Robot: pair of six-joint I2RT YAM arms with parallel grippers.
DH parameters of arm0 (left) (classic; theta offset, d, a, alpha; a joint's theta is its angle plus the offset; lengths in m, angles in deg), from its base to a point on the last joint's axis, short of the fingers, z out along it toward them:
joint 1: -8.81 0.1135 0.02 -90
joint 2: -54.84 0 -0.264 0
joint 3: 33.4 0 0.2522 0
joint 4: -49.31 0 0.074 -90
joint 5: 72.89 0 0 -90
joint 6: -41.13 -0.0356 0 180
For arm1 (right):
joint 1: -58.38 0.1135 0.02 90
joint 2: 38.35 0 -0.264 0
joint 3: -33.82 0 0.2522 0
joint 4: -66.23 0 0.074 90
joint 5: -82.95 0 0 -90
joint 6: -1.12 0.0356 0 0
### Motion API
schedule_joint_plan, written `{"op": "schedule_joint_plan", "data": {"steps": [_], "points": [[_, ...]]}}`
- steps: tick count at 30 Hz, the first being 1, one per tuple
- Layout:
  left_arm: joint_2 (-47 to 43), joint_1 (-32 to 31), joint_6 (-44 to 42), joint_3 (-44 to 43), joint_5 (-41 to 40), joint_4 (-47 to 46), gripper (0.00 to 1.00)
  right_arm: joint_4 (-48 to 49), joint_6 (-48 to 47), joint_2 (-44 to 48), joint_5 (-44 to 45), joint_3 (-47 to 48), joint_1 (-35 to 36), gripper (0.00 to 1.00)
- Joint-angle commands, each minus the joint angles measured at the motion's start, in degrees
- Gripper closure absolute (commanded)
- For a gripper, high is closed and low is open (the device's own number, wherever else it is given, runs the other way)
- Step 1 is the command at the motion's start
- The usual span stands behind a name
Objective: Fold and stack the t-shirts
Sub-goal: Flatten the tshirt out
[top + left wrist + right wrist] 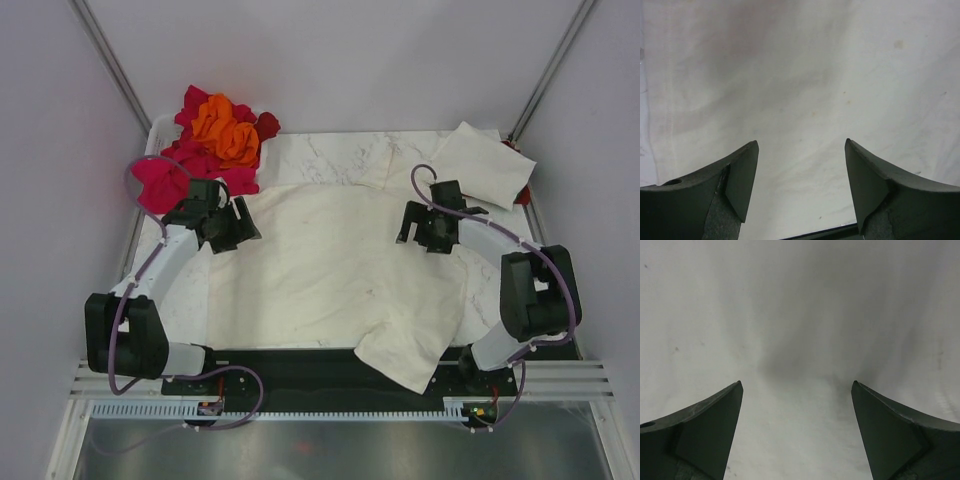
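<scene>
Two claws spread wide over one cream tee, nothing pinched.

My left gripper (801,150) and right gripper (796,385) both hang with jaws apart and empty, close over the soft cream off-white cotton t-shirt (330,270). It lies spread across the middle of the white marbled table (330,150), its near right corner rumpled and drooping toward the front edge. Farther out, a folded cream tee (482,162) sits at the far right, and a crumpled heap of magenta, dark red and orange shirts (215,135) at the far left. My worry is that if I close on flat cloth rather than a hem, I may catch only one layer or a bunched ridge, and the fold would come out skewed. That rumpled corner could also drag off the edge.
</scene>
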Motion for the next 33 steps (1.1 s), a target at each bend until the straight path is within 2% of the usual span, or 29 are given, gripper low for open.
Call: {"op": "schedule_joint_plan", "data": {"steps": [1,9,15,20,23,27,28,29,32,33], "points": [[0.9,-0.4,2.9,0.6,1.4,-5.9,0.24,10.7,3.8,1.1,-7.3,-2.4,-0.7,0.02],[1.9,-2.5,4.1,4.0,0.4,-6.5,0.26,10.6,8.0,4.1,-3.0,-14.6,-13.2,0.02],[-6.1,-2.6,1.1,3.8,3.7,-4.5,0.26,7.9,6.8,6.9,-2.7,-14.4,-14.4,0.02],[-14.8,-2.5,-1.8,4.3,4.7,-0.2,0.26,2.8,4.0,9.8,-4.9,-6.2,-11.7,0.03],[-21.1,-2.6,-3.0,4.4,4.2,3.2,0.26,1.2,3.9,10.4,-4.5,0.1,-7.1,0.03],[-28.5,-2.6,-5.8,5.7,3.0,5.6,0.24,2.2,4.4,5.8,-4.1,9.3,-2.7,0.06],[-31.3,-2.6,-6.4,7.0,2.3,5.8,0.24,2.5,4.4,1.9,-4.4,13.3,-2.5,0.08],[-32.5,-2.6,-6.8,7.6,0.2,6.4,0.24,2.6,4.4,-0.1,-4.1,15.3,-2.3,0.17],[-37.3,-2.7,-3.4,9.2,0.1,6.7,0.24,2.8,4.9,-8.6,-4.2,23.3,-2.2,0.35],[-38.3,-2.7,-2.7,9.8,1.1,6.7,0.26,2.6,5.4,-10.5,-3.8,25.2,-2.2,0.36]]}}
